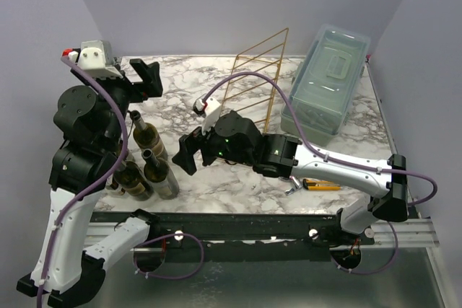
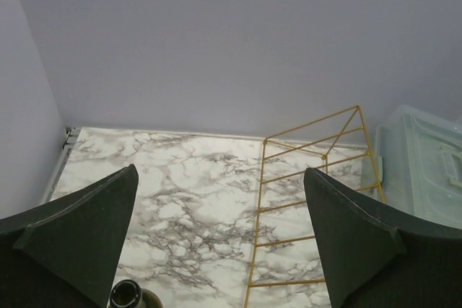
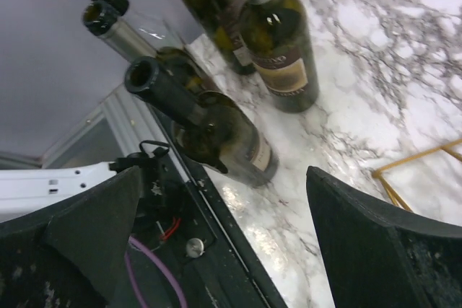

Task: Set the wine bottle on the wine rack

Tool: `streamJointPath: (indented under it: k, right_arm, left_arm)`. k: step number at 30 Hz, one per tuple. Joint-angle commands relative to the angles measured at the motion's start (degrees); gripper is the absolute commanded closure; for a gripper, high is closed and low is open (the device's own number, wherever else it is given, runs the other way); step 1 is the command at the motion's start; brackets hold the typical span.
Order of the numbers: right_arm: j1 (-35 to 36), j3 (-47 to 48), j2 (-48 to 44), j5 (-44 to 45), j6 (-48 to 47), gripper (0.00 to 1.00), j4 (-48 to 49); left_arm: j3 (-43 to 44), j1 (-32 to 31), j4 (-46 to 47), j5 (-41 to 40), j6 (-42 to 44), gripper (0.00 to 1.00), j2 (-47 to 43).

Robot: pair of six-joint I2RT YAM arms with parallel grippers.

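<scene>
Several dark green wine bottles stand upright together at the table's front left. The gold wire wine rack stands slanted at the back centre with nothing on it. My right gripper is open, just right of the bottles and pointing at them. In the right wrist view its jaws stand wide, with the nearest bottle ahead and apart from them. My left gripper hangs open, high above the back left. Its wrist view shows the rack between the jaws and a bottle mouth below.
A pale blue-grey plastic box with a lid lies at the back right, beside the rack. A yellow-handled tool lies near the front edge under the right arm. Grey walls close in the back and both sides.
</scene>
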Motion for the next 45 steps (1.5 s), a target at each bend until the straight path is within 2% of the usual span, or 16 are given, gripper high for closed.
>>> streamJointPath:
  k: [1, 12, 19, 25, 35, 45]
  right_arm:
    - [0.8, -0.3, -0.5, -7.9, 1.0, 0.0, 7.4]
    - [4.6, 6.7, 8.5, 0.4, -1.2, 0.03, 5.8]
    - [7.5, 8.3, 12.4, 7.3, -4.5, 0.05, 9.1]
    - [9.0, 8.3, 14.6, 14.7, -6.6, 0.09, 12.6]
    - [9.0, 12.5, 20.0, 14.6, -9.1, 0.1, 14.3]
    - [9.0, 17.6, 24.5, 16.0, -10.3, 0.27, 12.1]
  left_arm:
    - [-1.0, 0.2, 7.5, -2.3, 3.7, 0.01, 0.7]
    - [-14.6, 0.2, 19.3, -9.8, 10.2, 0.01, -6.6]
    - [-14.8, 0.2, 20.2, -11.1, 11.6, 0.01, -7.0]
    - [-14.8, 0.2, 19.1, -10.2, 9.7, 0.01, -9.1]
    - [-12.3, 0.2, 15.0, -9.8, 9.9, 0.01, -11.8]
    - [-11.7, 0.2, 12.1, -9.8, 9.7, 0.01, -13.3]
